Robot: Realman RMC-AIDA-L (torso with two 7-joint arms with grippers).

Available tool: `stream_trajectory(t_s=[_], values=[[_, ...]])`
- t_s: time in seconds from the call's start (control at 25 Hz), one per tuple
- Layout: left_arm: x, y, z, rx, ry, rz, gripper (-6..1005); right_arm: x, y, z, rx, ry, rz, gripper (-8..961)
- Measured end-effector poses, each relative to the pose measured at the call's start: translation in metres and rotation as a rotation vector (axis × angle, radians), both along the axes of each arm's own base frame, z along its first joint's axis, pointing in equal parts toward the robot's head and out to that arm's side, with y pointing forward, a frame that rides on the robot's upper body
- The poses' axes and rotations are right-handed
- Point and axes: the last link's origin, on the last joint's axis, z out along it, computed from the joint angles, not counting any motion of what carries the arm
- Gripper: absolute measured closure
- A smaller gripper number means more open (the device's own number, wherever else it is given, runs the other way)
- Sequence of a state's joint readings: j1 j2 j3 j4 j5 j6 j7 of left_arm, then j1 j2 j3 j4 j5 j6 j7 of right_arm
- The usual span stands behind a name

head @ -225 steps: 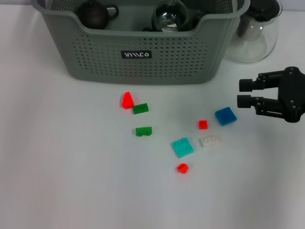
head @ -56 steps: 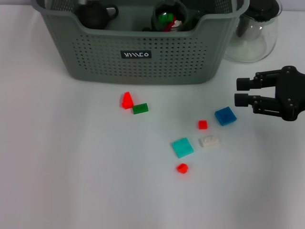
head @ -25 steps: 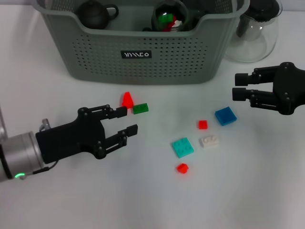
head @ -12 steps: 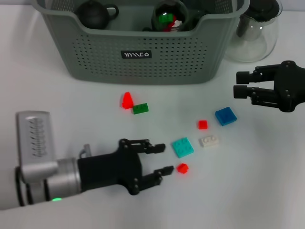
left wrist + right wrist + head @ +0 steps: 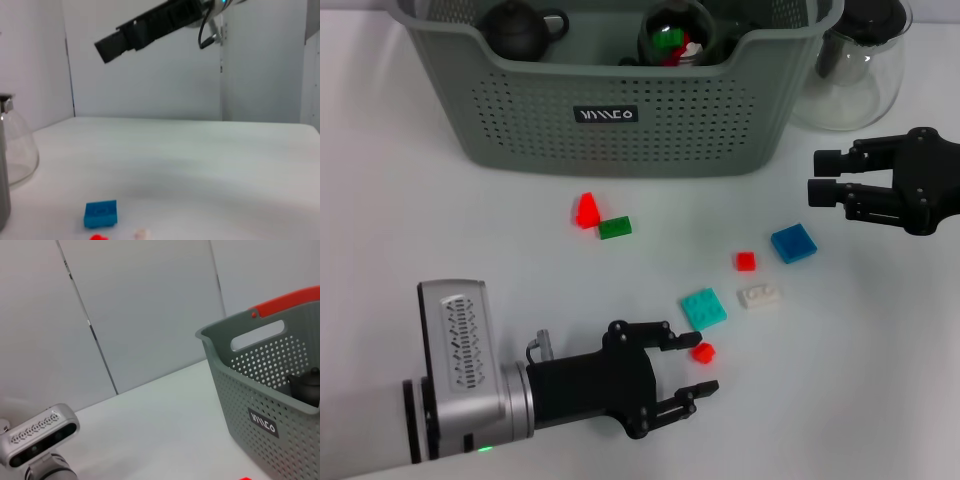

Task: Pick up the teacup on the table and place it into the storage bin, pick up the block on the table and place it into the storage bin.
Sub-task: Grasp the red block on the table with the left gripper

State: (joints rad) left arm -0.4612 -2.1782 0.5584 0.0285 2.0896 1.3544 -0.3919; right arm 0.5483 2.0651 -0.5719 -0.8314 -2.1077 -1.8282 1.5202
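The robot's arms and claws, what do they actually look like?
The left gripper is matte black with thin jointed fingers, fixed to a silver cylindrical wrist that carries a boxy silver block with a slotted grille and a small green light. The right gripper is also black, with square-tipped fingers.

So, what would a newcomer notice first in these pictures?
Probably the left end effector, open low at the front of the table around a small red block. Behind it stands the storage bin, already holding a dark teapot. The right end effector hovers open beside a blue block.
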Motion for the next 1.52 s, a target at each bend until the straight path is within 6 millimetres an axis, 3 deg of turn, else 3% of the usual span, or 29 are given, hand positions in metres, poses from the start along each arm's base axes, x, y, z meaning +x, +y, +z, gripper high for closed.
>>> stream_trajectory(t_s=[0.8, 1.08, 1.52], values=[[0.002, 0.011, -0.015, 0.064, 0.054, 0.054, 510, 0.000, 0.000, -0.001, -0.003, 0.000, -0.001, 541], [-0.001, 0.015, -0.010, 0.105, 0.045, 0.088, 509, 0.002, -0.001, 0.000, -0.001, -0.001, -0.005, 540], [0.000, 0.007, -0.012, 0.109, 0.036, 0.059, 514, 0.003, -0.002, 0.000, 0.000, 0.001, -0.009, 540]])
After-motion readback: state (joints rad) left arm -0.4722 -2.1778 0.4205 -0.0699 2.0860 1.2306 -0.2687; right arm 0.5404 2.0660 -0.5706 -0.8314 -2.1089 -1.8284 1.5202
